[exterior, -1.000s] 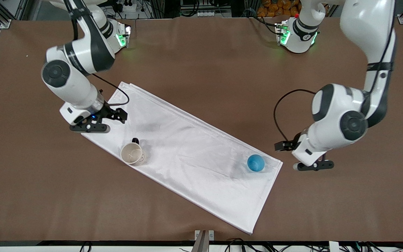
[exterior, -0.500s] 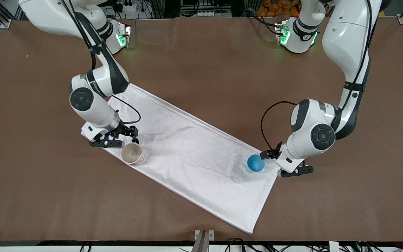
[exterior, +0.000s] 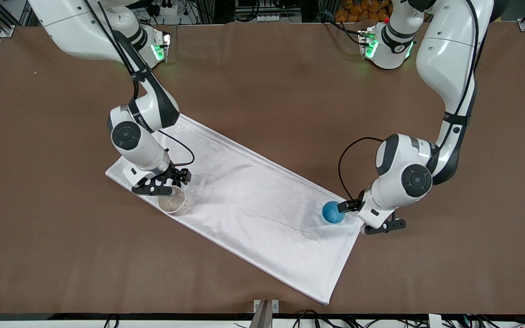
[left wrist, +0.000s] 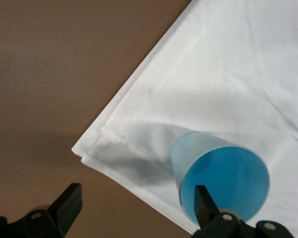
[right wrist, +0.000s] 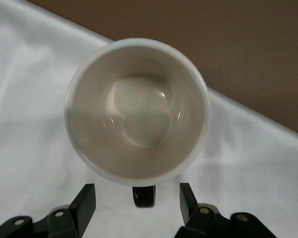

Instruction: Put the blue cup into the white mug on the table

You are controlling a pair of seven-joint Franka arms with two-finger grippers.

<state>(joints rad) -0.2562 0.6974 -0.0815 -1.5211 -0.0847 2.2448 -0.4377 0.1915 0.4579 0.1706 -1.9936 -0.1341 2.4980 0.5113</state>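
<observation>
the right gripper point(exterior: 166, 186), lower left of the front view, straddles the white mug's point(exterior: 172, 200) black handle point(right wrist: 143, 196), jaws spread. the left gripper point(exterior: 366, 217), spread, hovers near the blue cup point(exterior: 333, 212) on the white cloth point(exterior: 253, 205), lower right, for pickup.

white mug point(exterior: 172, 201) on cloth point(exterior: 253, 200) — right arm's end | blue cup point(exterior: 332, 212) — left arm's end

brown table point(exterior: 262, 73) carries a white cloth point(exterior: 253, 205).

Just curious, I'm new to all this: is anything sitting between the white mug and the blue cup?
No. In the front view only bare white cloth stretches between the mug and the cup.
</observation>
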